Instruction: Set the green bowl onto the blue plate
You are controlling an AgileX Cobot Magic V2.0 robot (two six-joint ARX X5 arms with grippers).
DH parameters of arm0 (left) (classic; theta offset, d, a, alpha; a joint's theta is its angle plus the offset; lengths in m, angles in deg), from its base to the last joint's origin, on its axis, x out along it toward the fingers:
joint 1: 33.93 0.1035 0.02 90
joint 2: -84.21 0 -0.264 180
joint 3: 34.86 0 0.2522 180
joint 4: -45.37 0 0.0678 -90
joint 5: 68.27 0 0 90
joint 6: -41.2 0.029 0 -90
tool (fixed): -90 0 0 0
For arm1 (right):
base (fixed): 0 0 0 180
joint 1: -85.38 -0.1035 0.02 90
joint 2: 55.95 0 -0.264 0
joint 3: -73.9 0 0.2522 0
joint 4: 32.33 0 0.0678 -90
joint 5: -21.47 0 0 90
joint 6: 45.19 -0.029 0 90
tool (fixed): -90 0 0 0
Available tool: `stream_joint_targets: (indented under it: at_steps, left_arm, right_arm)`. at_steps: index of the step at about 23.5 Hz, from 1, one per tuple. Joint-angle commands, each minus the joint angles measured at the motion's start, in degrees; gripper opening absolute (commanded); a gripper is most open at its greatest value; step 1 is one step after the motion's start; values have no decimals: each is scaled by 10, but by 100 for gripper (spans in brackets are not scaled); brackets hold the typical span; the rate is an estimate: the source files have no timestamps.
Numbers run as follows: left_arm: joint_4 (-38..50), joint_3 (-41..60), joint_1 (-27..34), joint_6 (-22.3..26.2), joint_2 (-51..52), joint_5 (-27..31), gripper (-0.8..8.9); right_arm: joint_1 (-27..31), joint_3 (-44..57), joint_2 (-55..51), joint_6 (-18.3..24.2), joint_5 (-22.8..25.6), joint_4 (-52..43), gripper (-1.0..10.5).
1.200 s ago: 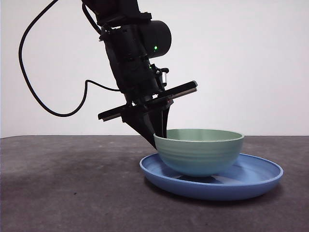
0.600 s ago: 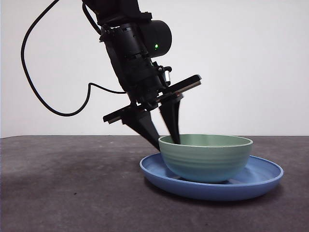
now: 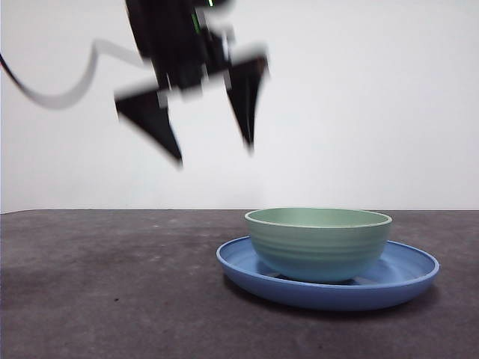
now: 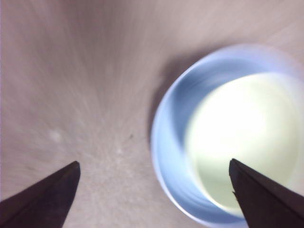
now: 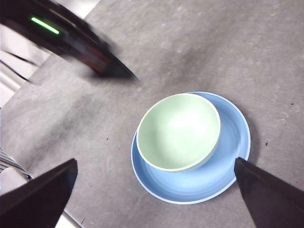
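The pale green bowl [image 3: 318,243] stands upright inside the blue plate [image 3: 408,277] on the dark table. My left gripper [image 3: 213,153] is open and empty, blurred, lifted well above the table up and to the left of the bowl. In the left wrist view the bowl [image 4: 242,142] and the plate [image 4: 166,142] lie below, between and beyond the spread jaws [image 4: 154,187]. In the right wrist view the bowl [image 5: 179,130] sits on the plate [image 5: 232,156], set toward one side of it. My right gripper [image 5: 154,178] is open high above them.
The dark grey table [image 3: 112,284] stretches to the left of the plate. A white wall stands behind. The left arm's black cable [image 3: 67,82] hangs at the upper left. The left arm [image 5: 71,38] shows blurred in the right wrist view.
My left gripper let go of the bowl's rim and rose up and to the left, jaws spread. The bowl settled lower onto the plate and stays there.
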Motion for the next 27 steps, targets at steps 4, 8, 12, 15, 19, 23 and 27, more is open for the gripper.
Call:
stream_joint_targets:
  at_steps: [4,8,12,15,19,23,27]
  left_arm:
    - [-48,-15,-6,74,193,0,518]
    - [-94,-15,-6,150,328,-1,533]
    - [-149,-14,-6,174,416,-7,532]
    - [-173,-10,-6,174,459,-43,532]
    - [-178,14,-6,155,517,-73,532]
    - [-177,57,-6,129,561,-73,532]
    - [-157,117,-6,103,603,-73,532]
  right_arm:
    - [-3,-11,1,3,-1,-3,605]
    - [-3,-11,1,3,-1,-4,605]
    - [-3,-11,1,3,-1,-4,605]
    - [-3,-11,1,3,-1,-4,605]
    - [-3,-11,1,3,-1,-3,605]
    - [-3,-11,1,2,-5,-3,605]
    - [-3,-11,1,2,-18,-3,605]
